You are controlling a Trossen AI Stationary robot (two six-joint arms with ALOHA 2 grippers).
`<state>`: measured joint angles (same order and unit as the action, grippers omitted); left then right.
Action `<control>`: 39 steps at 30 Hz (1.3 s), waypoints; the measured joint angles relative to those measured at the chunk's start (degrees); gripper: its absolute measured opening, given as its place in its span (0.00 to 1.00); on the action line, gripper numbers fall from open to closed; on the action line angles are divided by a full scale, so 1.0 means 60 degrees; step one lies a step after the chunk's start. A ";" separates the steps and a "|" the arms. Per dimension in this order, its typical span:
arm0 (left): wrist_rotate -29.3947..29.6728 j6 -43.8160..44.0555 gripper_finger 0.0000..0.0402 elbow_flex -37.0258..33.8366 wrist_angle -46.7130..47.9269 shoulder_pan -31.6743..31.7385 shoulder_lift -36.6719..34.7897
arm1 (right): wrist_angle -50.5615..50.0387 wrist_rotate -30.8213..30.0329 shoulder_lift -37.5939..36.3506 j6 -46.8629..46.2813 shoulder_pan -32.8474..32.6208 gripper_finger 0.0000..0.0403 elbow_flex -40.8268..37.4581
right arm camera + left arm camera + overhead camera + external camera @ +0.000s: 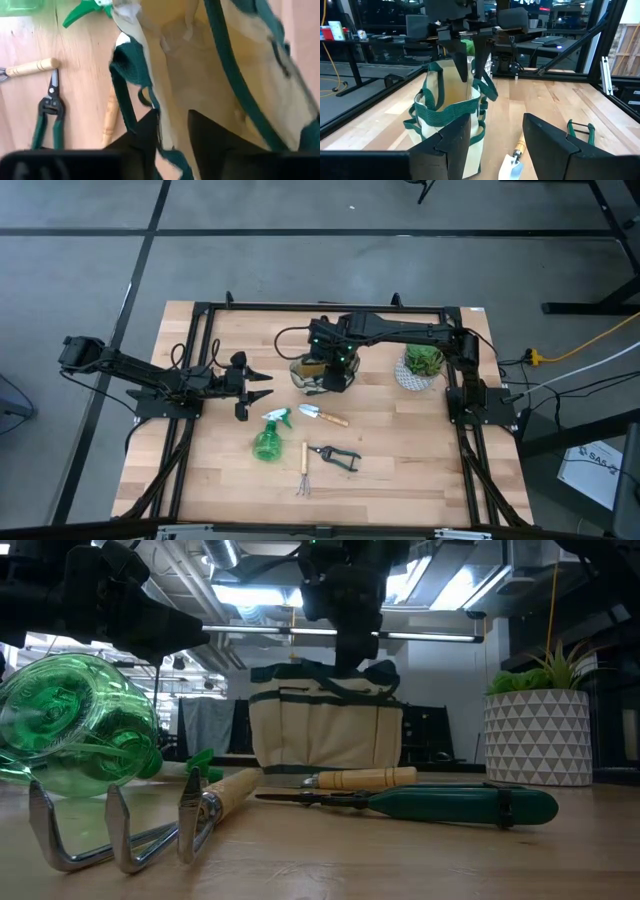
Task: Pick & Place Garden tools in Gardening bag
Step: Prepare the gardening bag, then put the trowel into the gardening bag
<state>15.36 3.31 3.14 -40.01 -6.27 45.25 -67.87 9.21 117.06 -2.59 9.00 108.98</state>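
The beige gardening bag point(308, 375) with green trim stands on its base on the table's far middle. It also shows in the left wrist view point(451, 117). My right gripper point(335, 370) is at its mouth, part open around the rim. My left gripper point(262, 387) is open and empty, level, just left of the bag. The green spray bottle point(268, 440), the trowel point(322, 415), the small rake point(304, 470) and the pruning shears point(336, 457) lie flat on the table in front of the bag. My right gripper has the bag's front rim point(167, 131) between its two parted fingers. One finger point(462, 65) is inside the mouth and one point(482, 62) outside. The fingers come from above, pointing down. The bag's base rests on the table.
A potted plant point(420, 368) in a white patterned pot stands right of the bag, under my right arm. Black frame rails run along the table's edges. Bare wood lies near the front edge and at the front right.
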 joint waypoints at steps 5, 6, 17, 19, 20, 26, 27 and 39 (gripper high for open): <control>-0.0001 0.0000 0.44 -0.0001 0.0000 -0.0002 -0.0002 | -0.0601 -0.0023 0.0003 -0.0175 0.0094 0.42 0.0931; 0.0001 0.0000 0.44 0.0002 0.0000 -0.0001 0.0001 | -0.0667 -0.0043 0.0003 -0.0175 0.0109 0.44 0.1181; -0.0001 0.0000 0.44 0.0002 -0.0002 0.0001 0.0000 | -0.1508 -0.0040 -0.0011 -0.0102 -0.0057 0.47 0.3423; 0.0002 0.0000 0.44 0.0002 -0.0004 0.0001 0.0000 | -0.2021 -0.0035 -0.0011 -0.0107 -0.0225 0.47 0.3580; -0.0001 0.0000 0.44 0.0002 -0.0003 0.0001 0.0001 | -0.2325 -0.0029 -0.0011 -0.0145 -0.0328 0.47 0.3628; 0.0002 0.0000 0.44 0.0002 -0.0004 0.0001 -0.0002 | -0.3653 -0.0007 -0.0020 -0.0096 -0.1201 0.47 0.3547; -0.0001 0.0000 0.44 -0.0001 -0.0003 -0.0002 0.0000 | -0.3649 0.0000 -0.0080 0.0007 -0.1386 0.47 0.3426; -0.0001 0.0000 0.44 -0.0001 -0.0001 0.0001 0.0001 | -0.3517 -0.0630 -0.2482 -0.0299 -0.2803 0.46 0.1107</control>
<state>15.35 3.31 3.14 -40.02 -6.26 45.25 -88.98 5.43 102.17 -4.38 -7.82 115.62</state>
